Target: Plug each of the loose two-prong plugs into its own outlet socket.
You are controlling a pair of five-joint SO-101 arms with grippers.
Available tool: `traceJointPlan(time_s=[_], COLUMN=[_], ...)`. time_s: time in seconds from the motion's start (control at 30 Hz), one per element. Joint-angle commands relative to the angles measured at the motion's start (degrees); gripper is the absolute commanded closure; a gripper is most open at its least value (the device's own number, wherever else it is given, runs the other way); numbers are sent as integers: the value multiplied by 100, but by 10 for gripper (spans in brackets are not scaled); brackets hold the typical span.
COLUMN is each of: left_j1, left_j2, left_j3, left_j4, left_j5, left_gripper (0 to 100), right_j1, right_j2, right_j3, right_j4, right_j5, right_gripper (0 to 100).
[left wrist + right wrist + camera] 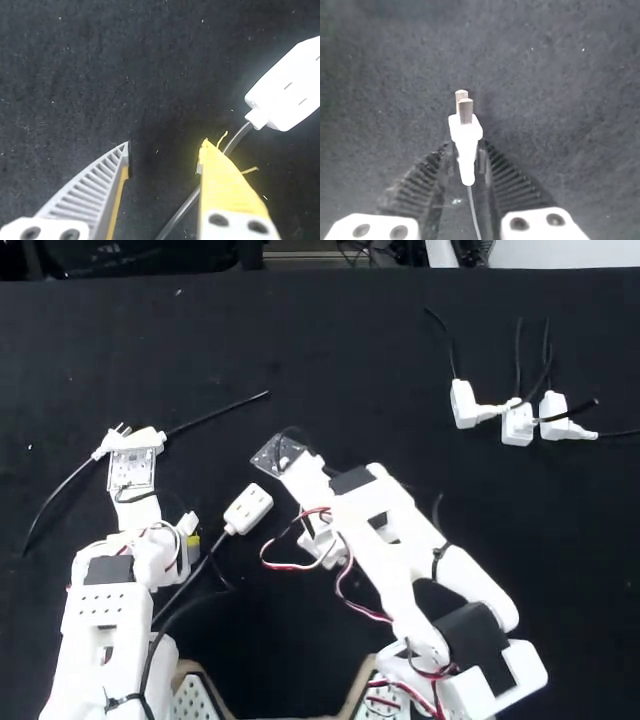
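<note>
In the high view, an outlet socket (pixel 248 508) is seen near the middle of the surface. In the left wrist view, the left gripper (pixel 165 145) is spread apart and empty, just beside the socket's cord (pixel 239 135). In the right wrist view, the right gripper (pixel 467 145) is clamped on a plug (pixel 465 132). The plug is judged light and rigid, and best taken by its body so the prongs are left free.

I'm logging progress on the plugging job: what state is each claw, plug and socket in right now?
left claw: open, empty.
right claw: shut on the held plug.
held plug: unplugged, prongs pointing away from the claw.
outlet socket: visible slots empty.
loose plug: unplugged, prongs bare.
white corded pieces at the far edge: too small to tell whether mated.
</note>
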Motion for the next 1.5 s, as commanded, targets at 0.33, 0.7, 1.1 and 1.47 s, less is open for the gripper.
traceJointPlan(time_s=[0.33, 0.7, 1.1, 1.47], left_j1=[-48, -22, -22, -13], left_j2=[-114, -114, -114, -114], left_j3=[-48, -48, -57, -57], left_j4=[26, 26, 26, 26], left_j5=[-9, -9, -9, -9], left_gripper=[776, 776, 776, 776], right_j1=[35, 35, 26, -352], right_j2=[31, 31, 31, 22], right_j3=[66, 224, 198, 207], right_j4=[-264, -343, -352, -343], right_j5=[-26, 18, 18, -18], right_gripper=[949, 949, 946, 946])
